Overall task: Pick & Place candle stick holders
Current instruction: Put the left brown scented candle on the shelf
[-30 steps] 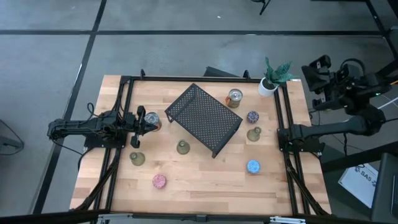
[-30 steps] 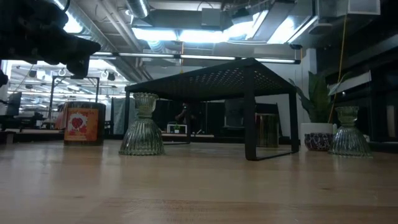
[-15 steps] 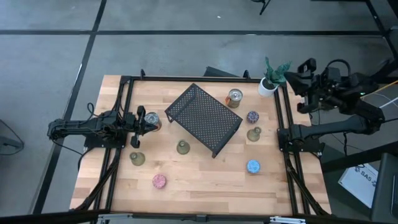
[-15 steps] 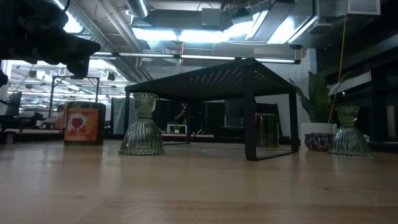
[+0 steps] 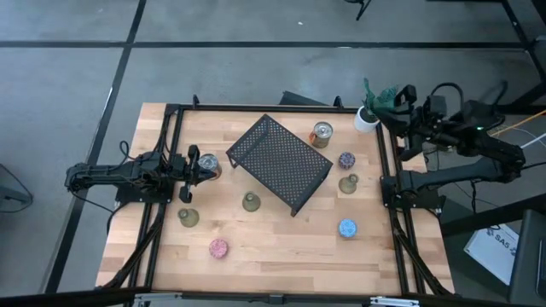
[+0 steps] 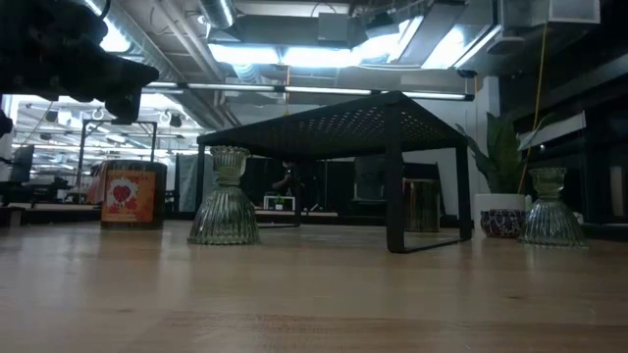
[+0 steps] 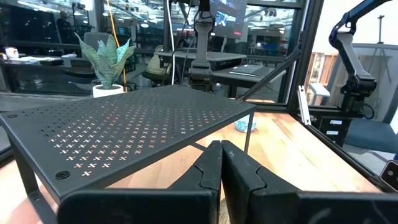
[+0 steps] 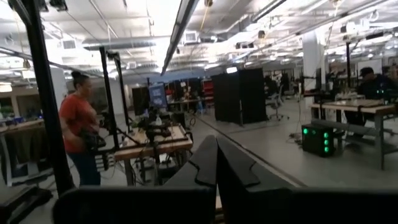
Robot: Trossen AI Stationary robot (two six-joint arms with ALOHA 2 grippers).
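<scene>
The wooden counter (image 5: 281, 247) carries everything, and the biggest thing on it is a black perforated metal rack (image 5: 280, 161), standing on its legs at an angle near the middle. In the low view nothing sits beneath the rack's top where it can be seen.

The left arm lies low along the counter's left edge, its gripper (image 5: 201, 165) pointing toward the rack with the jaws pressed together and holding nothing; its wrist view shows the two fingers (image 7: 211, 171) meeting in front of the rack's top. The right arm is raised off the counter's far right corner, its gripper (image 5: 394, 102) just beside the plant, the jaws closed flat on each other and empty, as the right wrist view shows.

A small white pot (image 5: 368, 118) at the far right corner holds a green plant (image 5: 380, 95). A tin can (image 5: 321, 135) stands just right of the rack, and a red-labelled can (image 6: 129, 194) stands at the left gripper.

The candle stick holders are spread apart on the counter: purple (image 5: 346, 159) and an olive-green one (image 5: 348, 183) right of the rack, blue (image 5: 347, 228) nearer the front right, an olive-green one (image 5: 250, 202) just before the rack, another (image 5: 188, 217) toward the left, and pink (image 5: 219, 248) at the front. None is held, and none shows anything inside it.
</scene>
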